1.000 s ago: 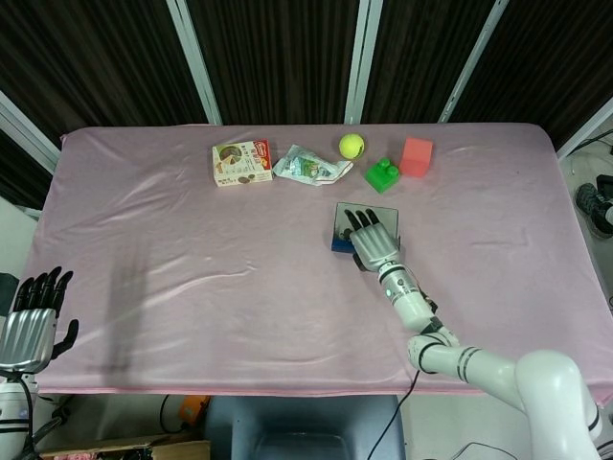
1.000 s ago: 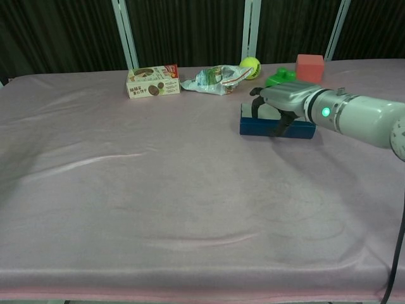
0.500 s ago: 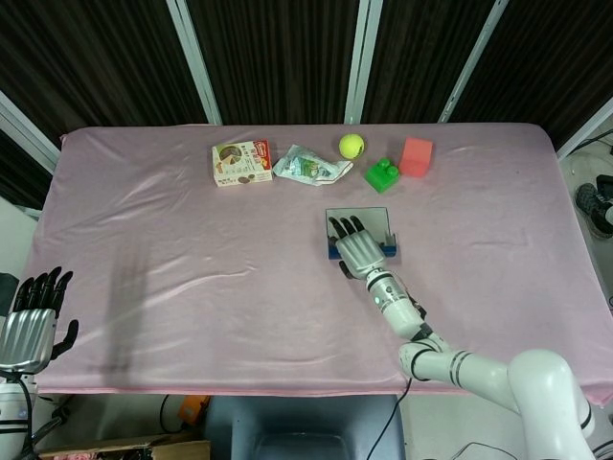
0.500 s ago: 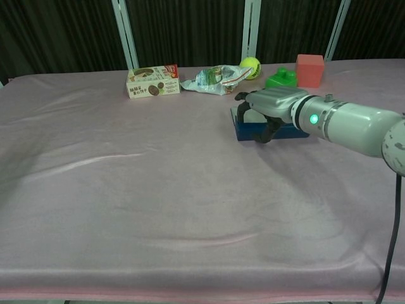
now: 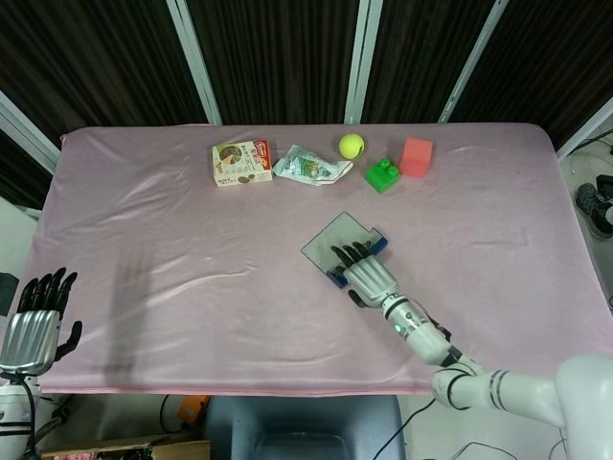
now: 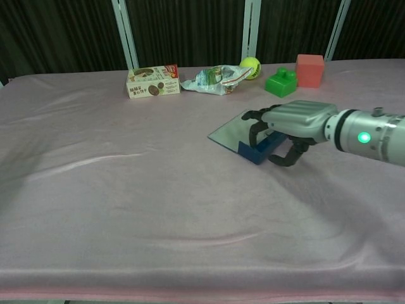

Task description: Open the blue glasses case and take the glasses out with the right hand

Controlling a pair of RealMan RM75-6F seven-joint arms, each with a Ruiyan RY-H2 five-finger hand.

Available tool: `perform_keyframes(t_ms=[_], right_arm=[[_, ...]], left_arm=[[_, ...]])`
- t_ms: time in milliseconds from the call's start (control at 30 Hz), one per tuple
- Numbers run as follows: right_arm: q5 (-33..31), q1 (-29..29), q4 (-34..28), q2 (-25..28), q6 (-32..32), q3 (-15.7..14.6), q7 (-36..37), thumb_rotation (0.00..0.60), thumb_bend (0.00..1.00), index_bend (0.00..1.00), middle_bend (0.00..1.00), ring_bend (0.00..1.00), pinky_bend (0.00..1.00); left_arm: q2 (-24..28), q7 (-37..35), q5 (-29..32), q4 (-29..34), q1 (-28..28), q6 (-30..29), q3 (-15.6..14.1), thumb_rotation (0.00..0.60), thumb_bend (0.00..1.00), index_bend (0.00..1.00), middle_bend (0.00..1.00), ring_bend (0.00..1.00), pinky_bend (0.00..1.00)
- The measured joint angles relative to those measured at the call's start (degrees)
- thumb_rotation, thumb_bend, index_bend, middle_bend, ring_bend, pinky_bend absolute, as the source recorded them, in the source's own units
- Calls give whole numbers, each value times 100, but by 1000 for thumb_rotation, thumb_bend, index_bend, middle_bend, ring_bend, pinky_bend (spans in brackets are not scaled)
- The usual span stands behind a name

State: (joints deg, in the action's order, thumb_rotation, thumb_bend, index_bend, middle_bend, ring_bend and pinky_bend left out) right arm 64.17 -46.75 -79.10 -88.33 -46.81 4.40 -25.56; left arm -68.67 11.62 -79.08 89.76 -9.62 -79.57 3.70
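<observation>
The blue glasses case (image 5: 333,241) lies right of the table's middle, turned at an angle. Its flat grey top panel (image 6: 231,129) juts out to the left past the blue base (image 6: 255,152). No glasses show. My right hand (image 5: 369,276) reaches in from the lower right and grips the case, fingers hooked over the grey top and thumb curled at the near end; in the chest view the hand (image 6: 294,121) hides the case's right part. My left hand (image 5: 34,321) hangs off the table at the lower left, fingers spread, holding nothing.
Along the back of the pink cloth (image 5: 192,249) stand a snack box (image 5: 241,162), a crumpled wrapper (image 5: 308,166), a tennis ball (image 5: 351,146), a green brick (image 5: 381,174) and a red block (image 5: 416,156). The green brick is nearest the case.
My right hand has dragged the case toward me and to the left, turning it from square to diagonal. The grey panel now sticks out further left. The left hand stayed put.
</observation>
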Motion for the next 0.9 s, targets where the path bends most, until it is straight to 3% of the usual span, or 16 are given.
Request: perform_keyframes(t_ms=[233,467,633,900], right_arm=[[739,562,-463,765,-404,-595,388,600,583,475,59,26,0],[1225,992,-190,1086,-724,-913,1024,600,584,475,58,26,0],[1226,1030,372,1008,-670,-828,1169,600,584,475,58,26,0],[769,775,1262,452,-306,-287,813,600,584,475,59,26,0]], left_arm=[[-15,44,-44,2,14,-33,-22,600,413,0,0,0,53],[-94,276,-40,18,-17,12,-43,600,412,0,0,0,53],[-133,388,40,33,-45,70,-27,600,413,0,0,0,53],[-128,382,81,35,-44,75,-12,600,412,0,0,0,53]])
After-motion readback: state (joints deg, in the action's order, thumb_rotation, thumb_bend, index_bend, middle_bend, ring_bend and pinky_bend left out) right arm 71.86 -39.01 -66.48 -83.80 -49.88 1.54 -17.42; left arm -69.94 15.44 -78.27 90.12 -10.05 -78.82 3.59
